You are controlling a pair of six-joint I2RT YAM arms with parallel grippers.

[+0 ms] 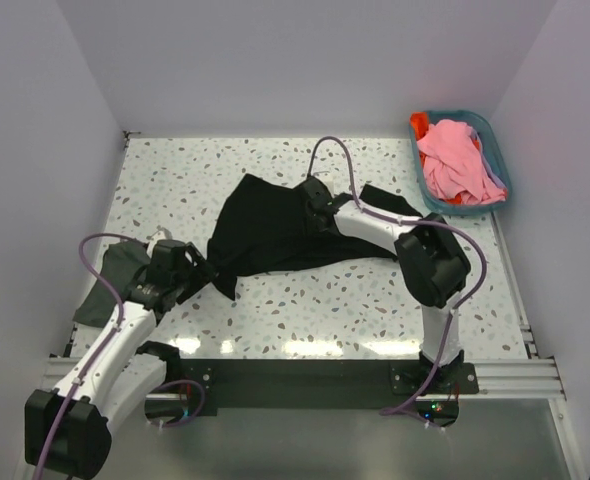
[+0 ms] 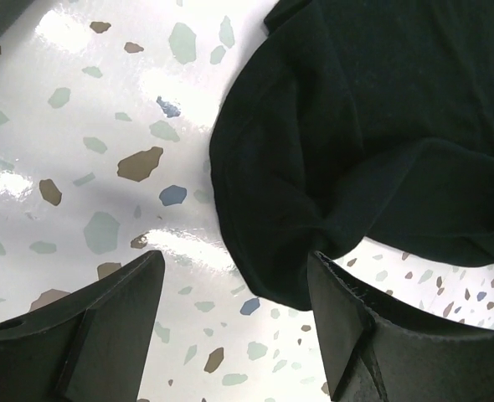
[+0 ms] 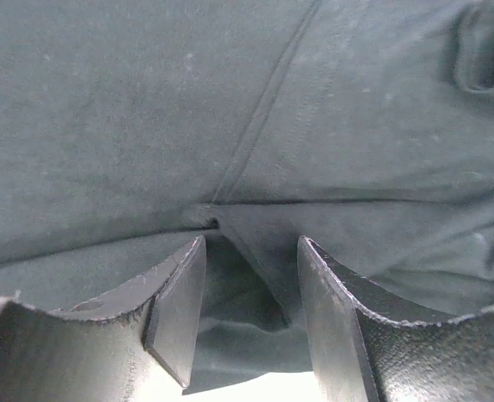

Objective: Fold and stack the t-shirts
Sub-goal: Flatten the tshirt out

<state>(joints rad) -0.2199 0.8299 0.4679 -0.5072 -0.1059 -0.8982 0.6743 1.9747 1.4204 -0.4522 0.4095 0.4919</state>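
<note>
Lying crumpled across the middle of the table [image 1: 305, 320], the black shirt [image 1: 265, 225] stretches from a low corner at the left up toward the far right, where a strip of it trails out past the right arm.

The left gripper [image 1: 197, 270] sits at that low left corner. In the left wrist view its jaws are spread wide [image 2: 239, 335] over the speckled tabletop. A rounded lobe of the black shirt [image 2: 356, 126] hangs down into the gap, close to the finger [image 2: 373, 335] on the right of that view. I cannot tell whether cloth and pad touch, but nothing is pinched.

The right gripper [image 1: 313, 198] is down on the upper middle of the shirt. From its wrist camera the jaws stand apart [image 3: 251, 310], and the dark cloth [image 3: 230, 109] fills the view. A small pucker of fabric rises in the gap, not clamped by either pad.

The grey shirt [image 1: 110, 275] lies bunched at the left edge of the table, just beside the left arm and apart from the black one.

The basket [image 1: 500, 165] stands at the far right corner of the table. The pink shirt [image 1: 455, 160] is heaped in it, and the orange-red shirt [image 1: 420, 125] shows at its far left rim.
</note>
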